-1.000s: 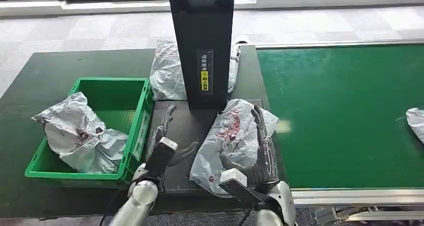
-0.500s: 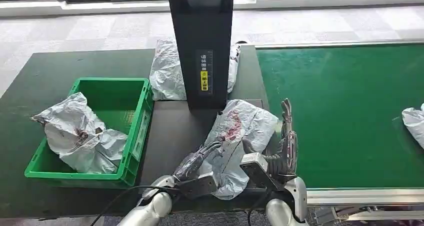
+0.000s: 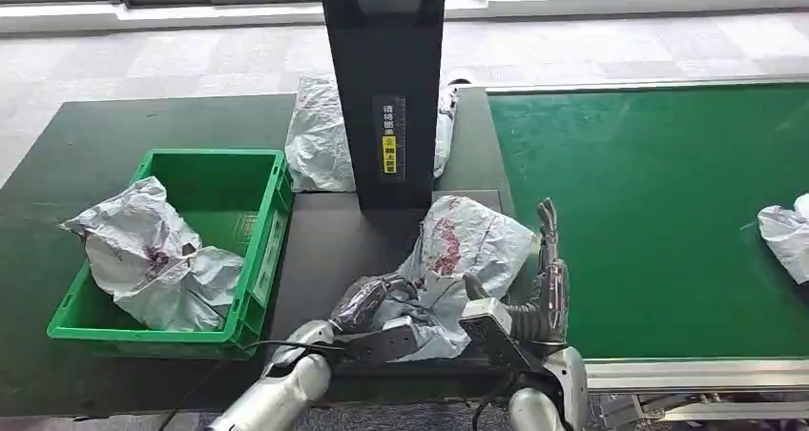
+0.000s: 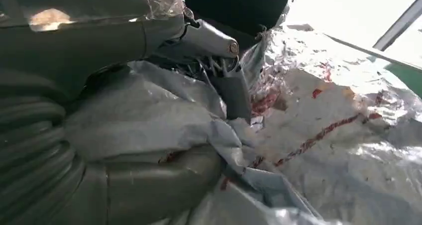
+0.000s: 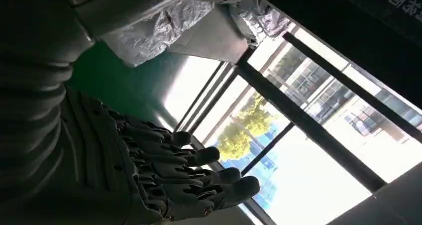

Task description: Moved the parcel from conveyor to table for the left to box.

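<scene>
Head view: the parcel (image 3: 458, 259) lies at lower centre of the frame on the worktop (image 3: 57, 154), beside the conveyor (image 3: 658, 212). Transfer to the crate is not yet complete; boxing is in hand. My left hand (image 3: 377, 302) grips the parcel's near edge. My right hand (image 3: 546, 269) stands beside it, fingers straight, holding nothing. Next move, I judge: lift the parcel left into the crate (image 3: 215, 178).

Count: four bags, one crate.

Left wrist view: my left hand's fingers (image 4: 234, 85) clamp gathered film.

Right wrist view: fingers (image 5: 199, 177) extended.
</scene>
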Controlling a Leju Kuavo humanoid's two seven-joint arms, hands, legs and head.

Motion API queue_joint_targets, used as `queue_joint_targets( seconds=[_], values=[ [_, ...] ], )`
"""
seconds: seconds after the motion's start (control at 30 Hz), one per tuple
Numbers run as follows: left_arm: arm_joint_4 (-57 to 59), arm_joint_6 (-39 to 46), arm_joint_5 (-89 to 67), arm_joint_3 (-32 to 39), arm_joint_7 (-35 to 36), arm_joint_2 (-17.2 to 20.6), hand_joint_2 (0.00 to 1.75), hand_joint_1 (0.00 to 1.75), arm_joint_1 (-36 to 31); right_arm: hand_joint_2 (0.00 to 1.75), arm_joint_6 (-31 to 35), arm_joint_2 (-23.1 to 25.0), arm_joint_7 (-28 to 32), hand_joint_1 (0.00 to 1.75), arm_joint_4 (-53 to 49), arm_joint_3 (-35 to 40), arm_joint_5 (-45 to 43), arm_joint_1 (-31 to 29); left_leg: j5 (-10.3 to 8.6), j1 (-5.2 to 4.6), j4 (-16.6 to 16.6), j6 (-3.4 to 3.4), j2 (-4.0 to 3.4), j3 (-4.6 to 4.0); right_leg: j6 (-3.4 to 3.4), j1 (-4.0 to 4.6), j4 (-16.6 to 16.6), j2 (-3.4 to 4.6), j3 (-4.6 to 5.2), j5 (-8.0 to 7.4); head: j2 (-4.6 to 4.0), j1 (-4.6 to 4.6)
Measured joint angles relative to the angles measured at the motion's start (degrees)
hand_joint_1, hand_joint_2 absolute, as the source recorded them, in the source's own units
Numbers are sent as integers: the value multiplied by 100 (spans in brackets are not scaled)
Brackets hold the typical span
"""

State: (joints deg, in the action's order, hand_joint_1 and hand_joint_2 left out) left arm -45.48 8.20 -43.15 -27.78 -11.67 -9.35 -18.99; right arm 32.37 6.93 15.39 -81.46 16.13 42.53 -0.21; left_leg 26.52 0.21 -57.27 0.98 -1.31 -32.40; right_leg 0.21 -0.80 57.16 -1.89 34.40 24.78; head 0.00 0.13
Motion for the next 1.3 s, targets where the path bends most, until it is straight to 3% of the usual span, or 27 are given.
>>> queue_joint_targets(
  seconds=[0.13,0.33,0.6,0.7,0.93,1.13,1.3],
  values=[
    [-107,520,-19,171,181,9,175,175,42,175,26,0,-4,0,-72,0,-2,143,0,0,0,1,-1,0,0,2,1,1,1,0,0,0],
    [-836,2195,-759,534,470,147,175,175,295,175,171,28,-59,0,-275,-7,-2,323,-3,1,0,5,0,-4,-2,8,3,4,8,-1,-2,0],
    [-1563,2198,-955,789,566,288,175,175,444,175,223,48,-81,0,-400,-94,-2,396,-3,1,0,4,0,-6,-1,2,2,4,8,0,0,0],
    [-1854,2919,-2057,939,775,317,175,175,572,175,238,61,-81,0,-413,-96,-2,416,-3,1,0,4,-8,-9,-2,2,2,10,11,-1,0,0],
    [-4050,3193,-4465,2311,1108,496,175,175,1098,175,232,61,-68,0,-448,-96,-59,452,2,3,2,10,-28,-11,-6,10,6,30,20,2,0,0],
    [-5354,3197,-4518,3483,1169,669,175,175,1688,175,229,59,4,0,-448,-96,-232,510,5,11,4,17,-28,-8,-19,17,7,28,20,12,0,0],
    [-5554,3197,-4297,4218,960,745,175,175,1986,175,334,57,-153,0,-520,-96,-166,643,7,11,4,19,-26,-8,-19,17,6,25,19,15,-2,0]
  ],
)
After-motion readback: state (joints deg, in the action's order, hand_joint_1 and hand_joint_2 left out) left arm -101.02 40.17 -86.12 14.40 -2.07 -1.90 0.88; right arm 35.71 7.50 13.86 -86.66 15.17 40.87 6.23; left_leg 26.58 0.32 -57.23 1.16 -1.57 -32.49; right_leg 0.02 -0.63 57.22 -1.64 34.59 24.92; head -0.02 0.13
